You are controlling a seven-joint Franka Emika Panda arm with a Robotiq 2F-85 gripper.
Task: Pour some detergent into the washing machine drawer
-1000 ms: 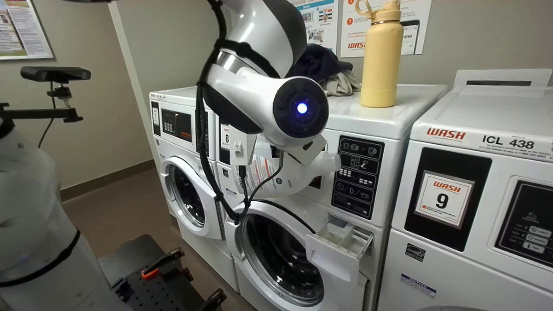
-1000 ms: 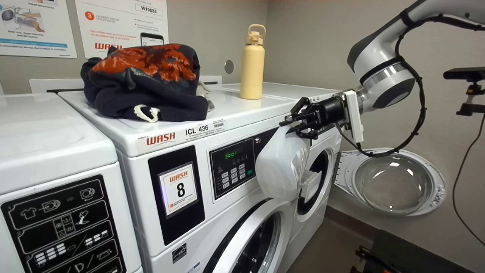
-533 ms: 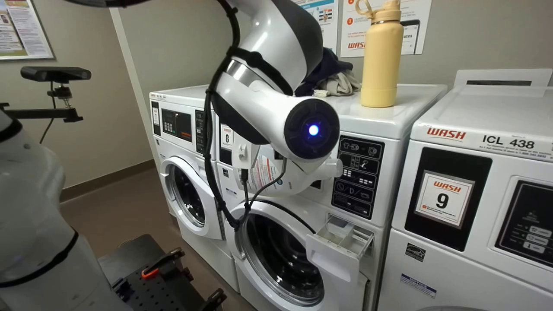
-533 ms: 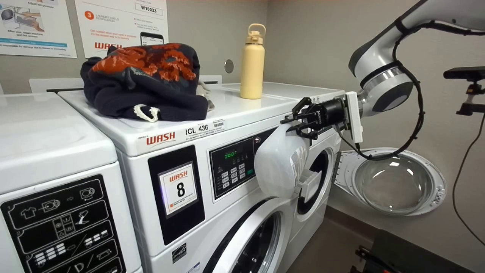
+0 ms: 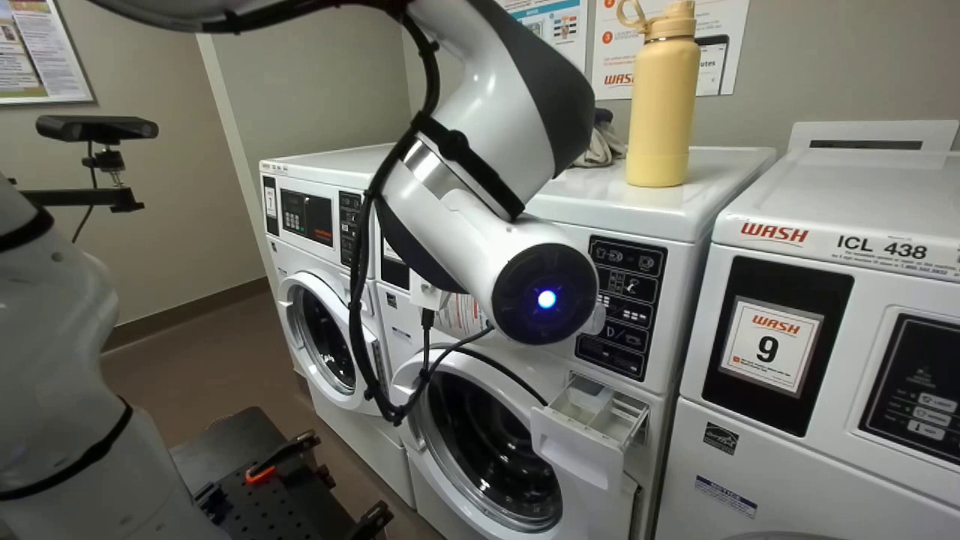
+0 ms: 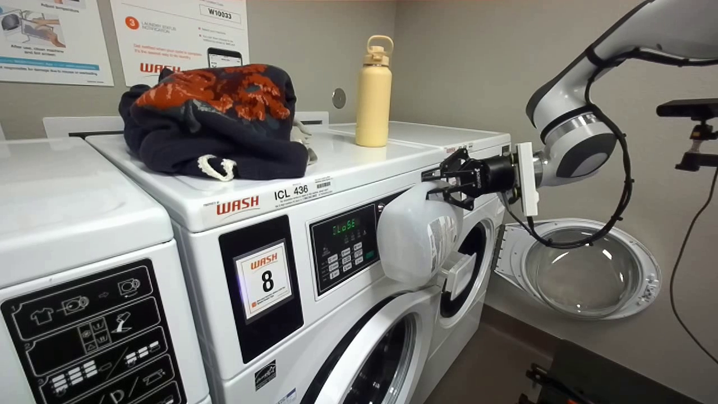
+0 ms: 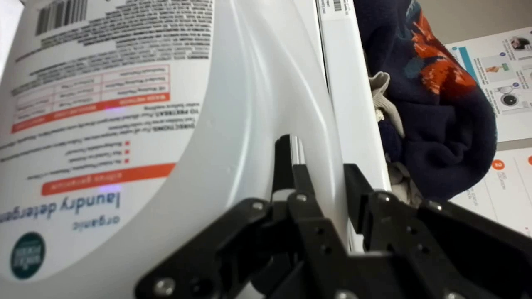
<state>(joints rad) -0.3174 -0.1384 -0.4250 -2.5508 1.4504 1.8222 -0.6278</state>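
The laundry detergent jug, a translucent, whitish plastic vessel with a moulded handle, is held in the air before the front-loading washer, tipped over toward its side. Its label, inverted in the wrist view, carries dark blue lettering that reads "organic laundry detergen", the last part cut off at the edge; also orange-red bands, a ruled table, small print, a barcode and a round dark green emblem. The claw is clamped on the handle, one black finger set into its opening and the other along its outer side. In an exterior view the robot arm hides most of the jug; a portion of the label and the whitish neck end are visible, the latter at the right and seen against the black instruction panel. Below the neck end in this view, the white, rectangular washing machine drawer is pulled out, its divided interior facing upward; their separation in depth cannot be told.
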